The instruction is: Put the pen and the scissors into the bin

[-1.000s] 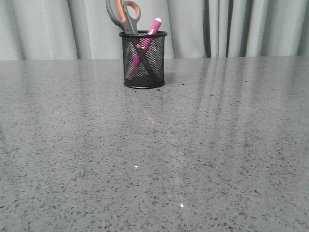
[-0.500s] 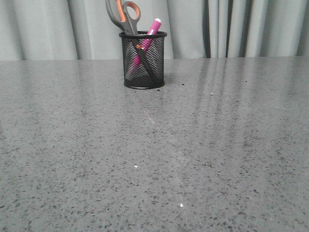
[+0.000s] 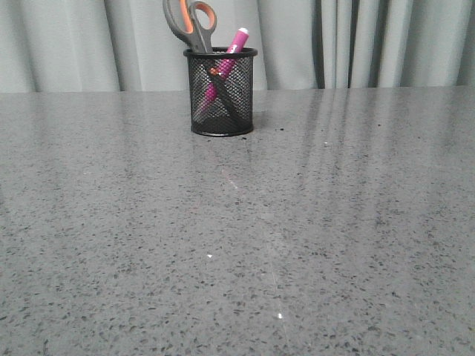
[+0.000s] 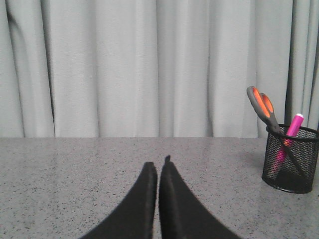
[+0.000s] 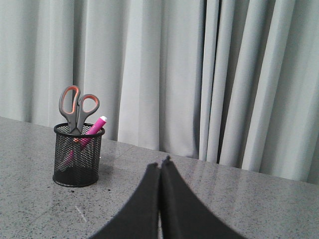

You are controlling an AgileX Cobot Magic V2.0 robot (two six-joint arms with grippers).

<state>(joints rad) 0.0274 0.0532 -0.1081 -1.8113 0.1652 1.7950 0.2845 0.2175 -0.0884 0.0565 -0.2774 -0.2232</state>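
Bin: the black wire-mesh bin (image 3: 221,92) is standing upright on the grey desk (image 3: 237,237), close before the curtain (image 3: 356,41); it is serving as the landmark below.
Contents: the scissors (image 3: 191,24) are sitting blades-down inside the bin, their grey and orange handles rising above its rim; the pen (image 3: 236,41) is leaning inside it too, its capped end poking out just beside the handles.
Scissors handling: probably stiff and the heavier of the two, with smooth blades; the handle loops are looking like the surest place to take hold.
Pen handling: probably light, rigid and rather slippery, likely to roll if laid flat; the mid-barrel is looking like the best hold.
Bin handling: likely light and easy to tip with tall things leaning in it.
Left end effector (image 4: 158,167): fingers pressed together, gripping nothing, hanging over the desk well apart from the bin.
Right end effector (image 5: 160,164): likewise clenched on nothing, well apart from the bin.
Progress: both things are appearing to be already in the bin.
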